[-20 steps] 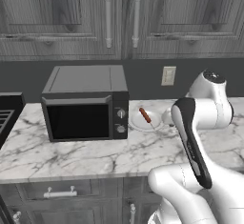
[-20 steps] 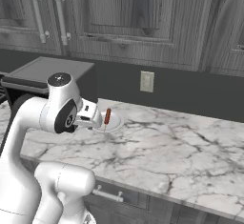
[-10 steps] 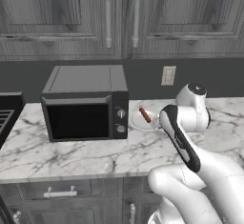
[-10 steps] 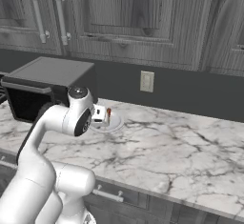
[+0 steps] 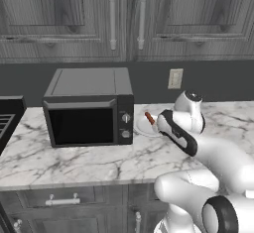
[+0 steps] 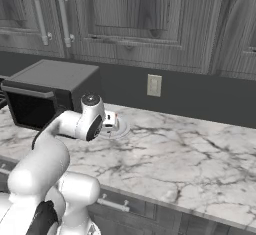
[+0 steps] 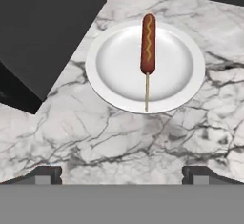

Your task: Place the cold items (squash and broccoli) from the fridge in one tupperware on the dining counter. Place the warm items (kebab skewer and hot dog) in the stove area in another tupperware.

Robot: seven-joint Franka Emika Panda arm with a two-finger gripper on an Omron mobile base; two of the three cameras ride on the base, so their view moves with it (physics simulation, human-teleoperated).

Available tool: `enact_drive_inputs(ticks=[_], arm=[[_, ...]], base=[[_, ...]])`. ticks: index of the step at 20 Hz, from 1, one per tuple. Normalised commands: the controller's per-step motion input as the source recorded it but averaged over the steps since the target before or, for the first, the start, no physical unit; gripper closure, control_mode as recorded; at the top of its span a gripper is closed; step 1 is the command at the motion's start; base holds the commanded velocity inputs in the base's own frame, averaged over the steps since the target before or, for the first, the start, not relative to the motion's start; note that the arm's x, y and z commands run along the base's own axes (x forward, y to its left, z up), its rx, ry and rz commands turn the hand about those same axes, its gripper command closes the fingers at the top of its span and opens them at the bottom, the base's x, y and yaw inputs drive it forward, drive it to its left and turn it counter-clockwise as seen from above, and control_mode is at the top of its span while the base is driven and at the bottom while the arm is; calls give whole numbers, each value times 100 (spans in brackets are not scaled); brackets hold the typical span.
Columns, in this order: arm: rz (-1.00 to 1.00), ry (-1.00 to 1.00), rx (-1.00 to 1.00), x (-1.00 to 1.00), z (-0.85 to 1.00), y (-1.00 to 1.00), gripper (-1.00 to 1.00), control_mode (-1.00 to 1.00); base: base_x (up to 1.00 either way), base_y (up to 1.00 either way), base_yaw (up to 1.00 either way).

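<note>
We find the hot dog on a wooden stick, brown with a yellow mustard line (image 7: 148, 44), lying across the middle of a round white plate (image 7: 114, 70) on the grey-veined white marble table (image 7: 143, 137), just beside the dark grey microwave oven (image 5: 89, 107). We judge the plate to serve as its holding spot in the stove area, keeping it clear of the table and open to a grasp from above. The stick end points toward the camera on the hand, the sausage end away. The pincer (image 7: 122, 175) hangs above the table on the near side of the plate, its jaws spread to their widest and holding nothing; the two dark fingertips (image 7: 43, 174) stand well apart on either side of the stick's line. We judge this stance a preparation for grasping the hot dog. No tupperware is to be seen in these views.
</note>
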Motion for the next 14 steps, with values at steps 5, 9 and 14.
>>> enact_drive_inputs(ticks=[5,9,14], arm=[[0,10,-1,51,-17,0,-100,-100],[0,10,-4,46,-20,0,-100,-100],[0,9,-1,47,-24,0,-100,-100]], base=[[0,0,0],[0,0,0],[0,0,0]])
